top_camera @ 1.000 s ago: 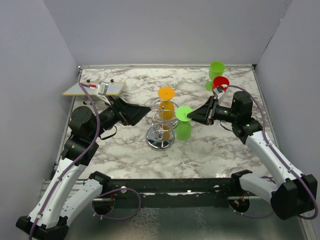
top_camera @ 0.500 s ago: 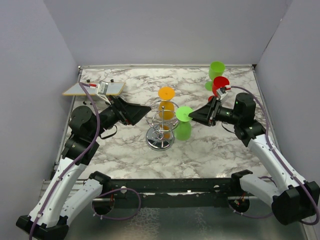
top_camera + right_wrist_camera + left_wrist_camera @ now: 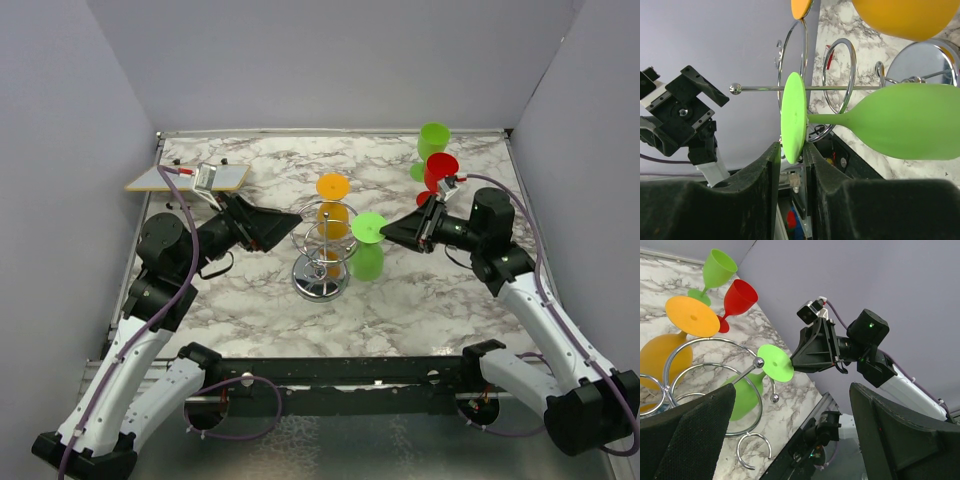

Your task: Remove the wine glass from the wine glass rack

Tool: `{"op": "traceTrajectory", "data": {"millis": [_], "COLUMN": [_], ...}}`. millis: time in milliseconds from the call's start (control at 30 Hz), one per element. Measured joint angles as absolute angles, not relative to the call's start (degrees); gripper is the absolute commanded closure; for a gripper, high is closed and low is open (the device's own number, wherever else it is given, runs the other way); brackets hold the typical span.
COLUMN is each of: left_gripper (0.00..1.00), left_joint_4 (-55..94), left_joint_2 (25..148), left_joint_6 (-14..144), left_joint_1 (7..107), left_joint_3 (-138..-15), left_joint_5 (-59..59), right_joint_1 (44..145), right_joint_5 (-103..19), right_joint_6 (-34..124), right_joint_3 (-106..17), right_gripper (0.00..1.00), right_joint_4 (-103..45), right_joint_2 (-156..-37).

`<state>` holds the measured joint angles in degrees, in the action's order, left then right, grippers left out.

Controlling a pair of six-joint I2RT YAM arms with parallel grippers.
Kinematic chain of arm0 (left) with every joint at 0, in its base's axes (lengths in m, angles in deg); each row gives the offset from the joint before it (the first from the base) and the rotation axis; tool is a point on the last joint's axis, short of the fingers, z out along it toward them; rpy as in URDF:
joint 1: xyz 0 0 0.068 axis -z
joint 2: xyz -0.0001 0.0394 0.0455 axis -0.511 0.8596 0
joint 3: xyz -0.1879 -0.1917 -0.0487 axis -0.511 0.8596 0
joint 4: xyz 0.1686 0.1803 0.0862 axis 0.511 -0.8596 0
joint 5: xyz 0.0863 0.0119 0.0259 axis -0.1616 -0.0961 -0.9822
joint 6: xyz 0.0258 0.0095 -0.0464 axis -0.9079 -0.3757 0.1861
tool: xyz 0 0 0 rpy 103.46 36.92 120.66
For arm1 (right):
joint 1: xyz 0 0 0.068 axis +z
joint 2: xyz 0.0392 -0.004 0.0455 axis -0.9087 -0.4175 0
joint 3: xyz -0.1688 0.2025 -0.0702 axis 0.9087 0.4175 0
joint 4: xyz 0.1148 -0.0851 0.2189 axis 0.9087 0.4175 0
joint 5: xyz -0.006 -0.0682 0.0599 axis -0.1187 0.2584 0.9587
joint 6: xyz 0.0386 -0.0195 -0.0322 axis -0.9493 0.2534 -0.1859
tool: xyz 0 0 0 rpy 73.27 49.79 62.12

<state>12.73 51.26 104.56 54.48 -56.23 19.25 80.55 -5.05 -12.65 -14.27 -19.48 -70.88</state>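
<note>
green wine glass (image 3: pixel 900 120) | foot between right gripper's fingers | on rack (image 3: pixel 320 285)

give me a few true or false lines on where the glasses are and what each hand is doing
1. The right hand is closing on the foot disc of the hanging green glass. True.
2. The red glass hangs on the rack. False: it stands upright on the table at the far right, beside a standing green glass.
3. An orange glass hangs upside down on the rack. True.
4. The left hand holds the orange glass. False: it is open beside the rack and holds nothing.
</note>
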Motion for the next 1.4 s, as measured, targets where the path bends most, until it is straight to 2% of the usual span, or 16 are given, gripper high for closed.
{"op": "traceTrajectory", "data": {"millis": [500, 1033, 1400], "left_gripper": [0.01, 0.01, 0.01], "left_joint_4": [12.76, 12.82, 15.18], "left_joint_2": [50.01, 51.02, 53.42], "left_joint_6": [104.73, 104.75, 106.04], "left_joint_1": [54.48, 54.48, 54.48], "left_joint_3": [-55.93, -55.95, -56.17], "left_joint_5": [19.36, 20.87, 23.88], "right_joint_1": [80.55, 80.55, 80.55], "right_joint_5": [-5.49, -6.45, -6.58], "right_joint_6": [-15.58, -17.11, -19.29], "right_joint_3": [-14.1, -13.84, -11.52], "right_gripper": [0.76, 0.95, 0.99], "right_joint_4": [-19.92, -20.16, -20.53], "right_joint_2": [-69.85, -69.85, -66.24]}}
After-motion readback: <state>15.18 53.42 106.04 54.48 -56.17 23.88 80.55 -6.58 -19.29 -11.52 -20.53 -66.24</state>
